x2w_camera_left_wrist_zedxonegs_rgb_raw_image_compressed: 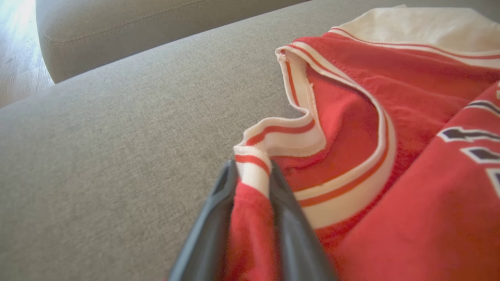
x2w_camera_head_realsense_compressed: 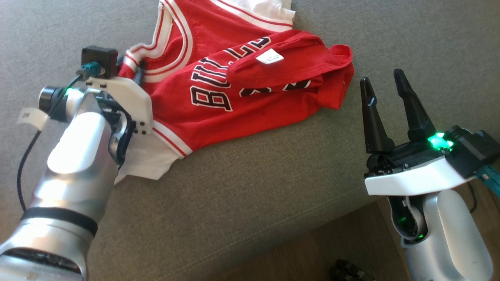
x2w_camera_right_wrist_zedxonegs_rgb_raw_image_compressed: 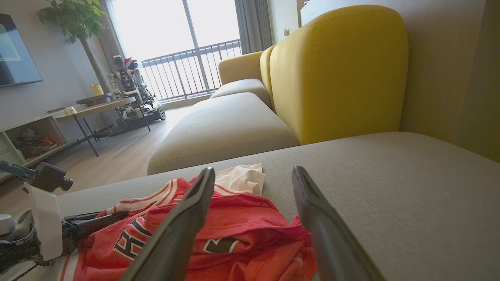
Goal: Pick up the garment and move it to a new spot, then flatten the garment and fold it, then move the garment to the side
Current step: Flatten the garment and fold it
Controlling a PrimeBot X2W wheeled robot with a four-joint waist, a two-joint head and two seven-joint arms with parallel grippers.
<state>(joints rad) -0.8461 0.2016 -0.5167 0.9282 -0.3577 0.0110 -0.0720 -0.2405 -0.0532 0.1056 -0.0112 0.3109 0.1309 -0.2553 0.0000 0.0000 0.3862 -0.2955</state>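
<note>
A red jersey with white-and-red trim and dark lettering, the garment (x2w_camera_head_realsense_compressed: 203, 113), lies crumpled on the grey sofa seat (x2w_camera_head_realsense_compressed: 250, 187), its right part folded over with a white label on top. My left gripper (x2w_camera_head_realsense_compressed: 133, 68) is at the garment's left edge, mostly hidden behind its wrist. In the left wrist view the two fingers of the left gripper (x2w_camera_left_wrist_zedxonegs_rgb_raw_image_compressed: 252, 168) press on either side of a raised fold of striped trim of the garment (x2w_camera_left_wrist_zedxonegs_rgb_raw_image_compressed: 371, 117). My right gripper (x2w_camera_head_realsense_compressed: 382, 78) hovers open to the right of the garment, apart from it. In the right wrist view the garment (x2w_camera_right_wrist_zedxonegs_rgb_raw_image_compressed: 242, 218) lies beyond the right gripper (x2w_camera_right_wrist_zedxonegs_rgb_raw_image_compressed: 253, 171).
The seat's front edge runs down to the wooden floor (x2w_camera_head_realsense_compressed: 332, 242) at the lower right. A yellow backrest (x2w_camera_right_wrist_zedxonegs_rgb_raw_image_compressed: 340, 74) rises behind the seat, and a second grey cushion (x2w_camera_right_wrist_zedxonegs_rgb_raw_image_compressed: 222, 128) lies beyond it. Further off stand a side table (x2w_camera_right_wrist_zedxonegs_rgb_raw_image_compressed: 97, 107) and a plant.
</note>
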